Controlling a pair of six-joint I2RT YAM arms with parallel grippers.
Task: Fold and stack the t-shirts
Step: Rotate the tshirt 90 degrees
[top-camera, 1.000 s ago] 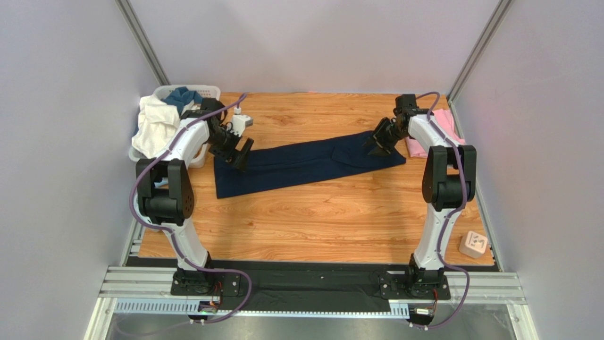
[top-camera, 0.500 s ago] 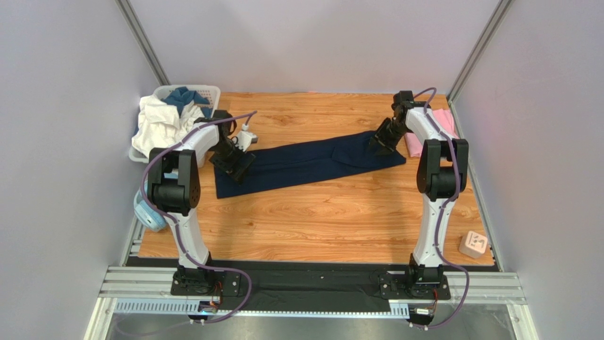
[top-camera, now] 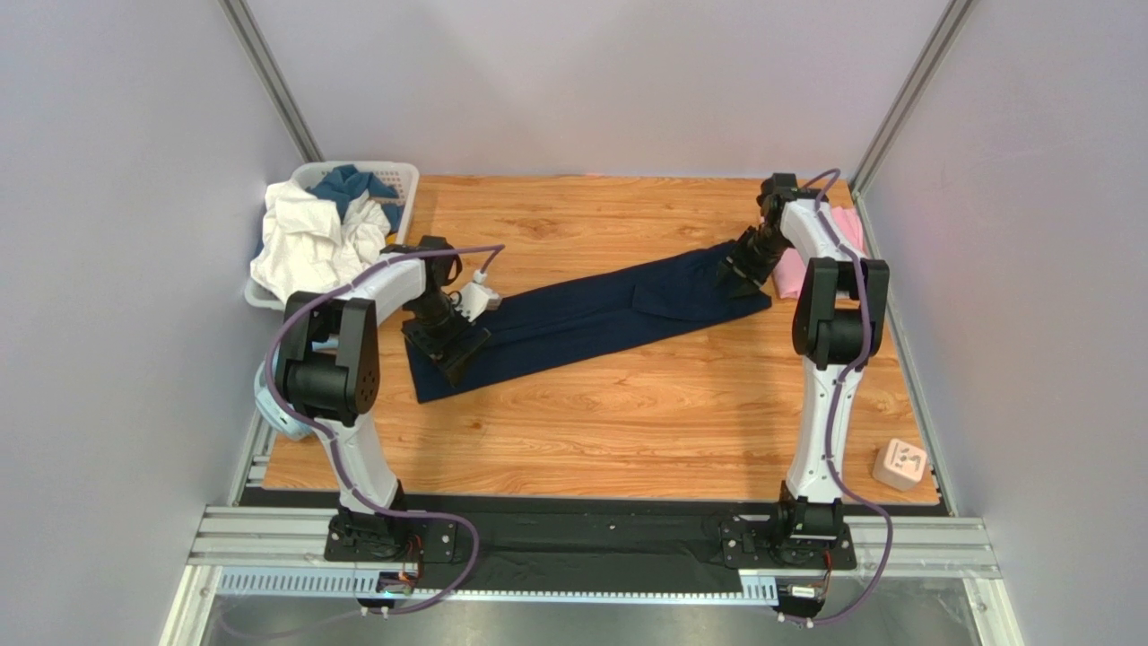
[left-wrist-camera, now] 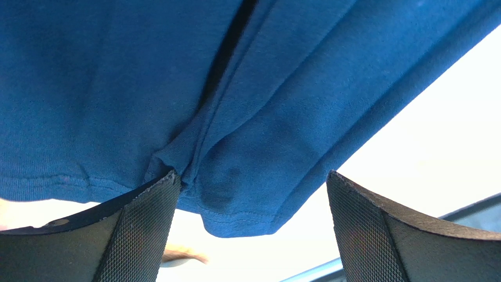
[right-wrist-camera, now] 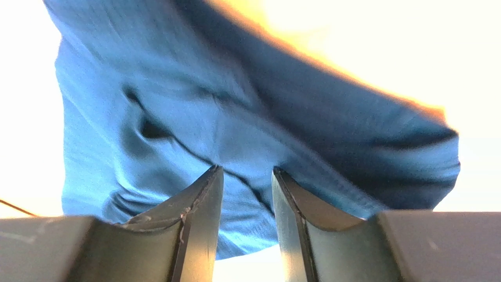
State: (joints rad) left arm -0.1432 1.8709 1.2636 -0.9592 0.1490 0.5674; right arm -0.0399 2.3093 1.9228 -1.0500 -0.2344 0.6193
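The navy t-shirt (top-camera: 607,303) lies folded into a long strip, running diagonally across the table. My left gripper (top-camera: 456,343) is low over its near-left end. In the left wrist view this gripper (left-wrist-camera: 253,176) is wide open, with the shirt's hemmed corner (left-wrist-camera: 235,211) between the fingers. My right gripper (top-camera: 745,265) is at the shirt's far-right end. In the right wrist view its jaws (right-wrist-camera: 247,170) stand close together with navy cloth (right-wrist-camera: 176,117) between them. The pink t-shirt (top-camera: 787,279) lies at the right edge, partly hidden by my right arm.
A white basket (top-camera: 399,172) with white and blue cloth stands at the far left corner. Light-blue headphones (top-camera: 274,404) lie at the table's left edge behind my left arm. A small tan block (top-camera: 899,464) sits near the right front corner.
My left gripper has come down and toward me onto the shirt's left end. My right gripper has shifted to the far right. The strip now lies more diagonally.
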